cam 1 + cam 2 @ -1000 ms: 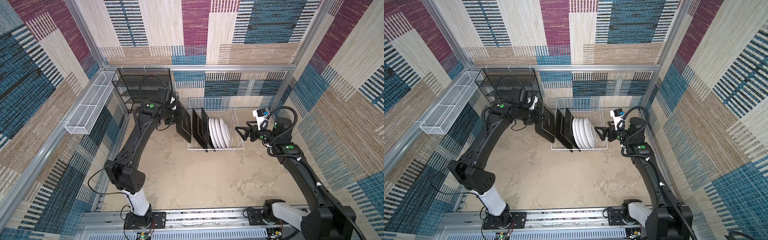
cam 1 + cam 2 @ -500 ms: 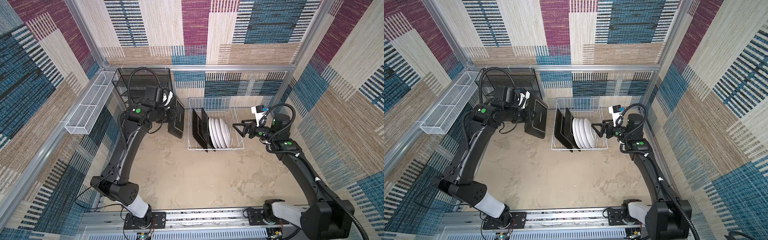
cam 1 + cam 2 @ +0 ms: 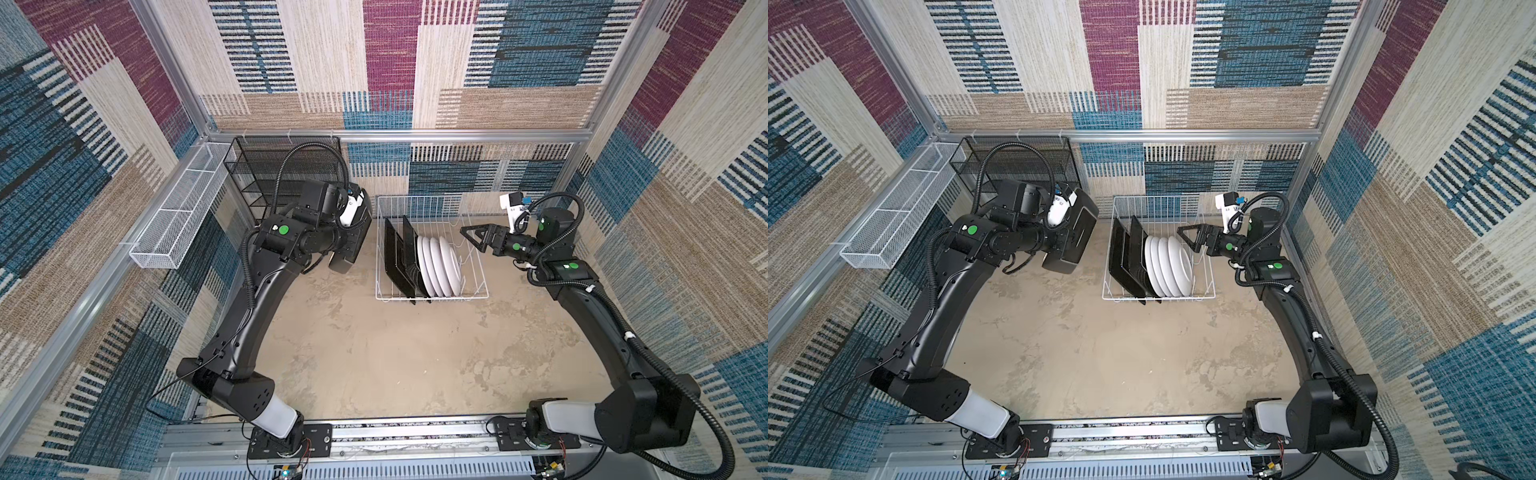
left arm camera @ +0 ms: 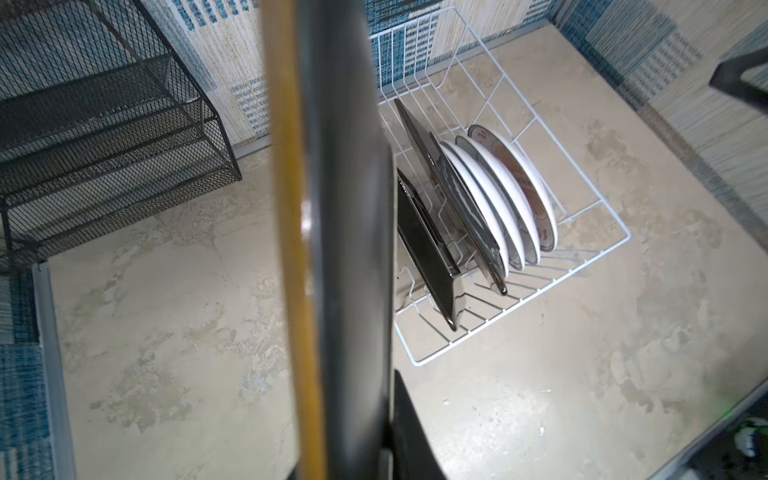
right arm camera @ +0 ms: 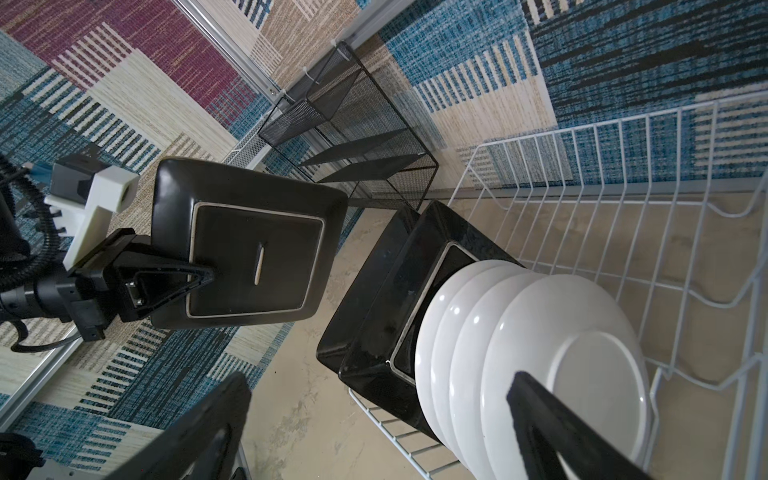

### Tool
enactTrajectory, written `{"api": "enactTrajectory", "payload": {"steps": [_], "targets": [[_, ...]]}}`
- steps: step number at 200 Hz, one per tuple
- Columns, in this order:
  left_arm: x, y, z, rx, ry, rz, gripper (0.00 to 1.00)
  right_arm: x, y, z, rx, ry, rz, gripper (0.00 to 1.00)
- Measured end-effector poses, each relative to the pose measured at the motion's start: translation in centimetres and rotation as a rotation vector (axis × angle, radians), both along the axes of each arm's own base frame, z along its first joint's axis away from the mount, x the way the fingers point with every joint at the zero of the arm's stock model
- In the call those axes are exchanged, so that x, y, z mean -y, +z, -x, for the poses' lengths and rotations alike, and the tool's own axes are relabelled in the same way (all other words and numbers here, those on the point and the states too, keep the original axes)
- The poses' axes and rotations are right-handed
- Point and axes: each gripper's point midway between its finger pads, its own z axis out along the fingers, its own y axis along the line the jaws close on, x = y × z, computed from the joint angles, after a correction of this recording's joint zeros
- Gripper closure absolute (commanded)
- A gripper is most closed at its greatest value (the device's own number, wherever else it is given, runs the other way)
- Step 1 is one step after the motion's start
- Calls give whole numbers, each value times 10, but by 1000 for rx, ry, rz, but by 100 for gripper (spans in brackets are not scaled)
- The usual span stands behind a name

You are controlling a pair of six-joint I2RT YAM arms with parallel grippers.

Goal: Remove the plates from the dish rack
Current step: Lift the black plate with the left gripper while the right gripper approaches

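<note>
While in rack (image 3: pixel 419 206), two square plates (image 3: pixel 395 253), four round (image 3: pixel 441 266).

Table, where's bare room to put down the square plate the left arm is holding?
The widest bare table lies in front of the rack, between left arm and right arm. A narrower strip runs between rack and black shelf, under the held plate. Crowded: the rack's left side, packed with plates.

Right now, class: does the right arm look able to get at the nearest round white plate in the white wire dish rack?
Probably yes. The open, empty right gripper hovers beside that round white plate, over the white wire dish rack's side; nothing stands between them.
</note>
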Motion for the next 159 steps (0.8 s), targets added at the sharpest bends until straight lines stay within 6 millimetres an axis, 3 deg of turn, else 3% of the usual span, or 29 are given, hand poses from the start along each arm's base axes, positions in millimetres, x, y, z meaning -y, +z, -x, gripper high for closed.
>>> {"api": "enactTrajectory", "payload": {"steps": [34,79,127,159], "targets": [[5,-14,7,113,-79,-120,100,-15,-2,2,-52,36,-39,0],[16,-23,21,356,-228,-204,100,-38,12,-3,-82,81,-70,1],[30,-11,15,590,-314,-328,100,-53,19,-10,-129,96,-116,1],[40,-28,17,684,-379,-457,100,-62,20,-14,-146,94,-130,2]]}}
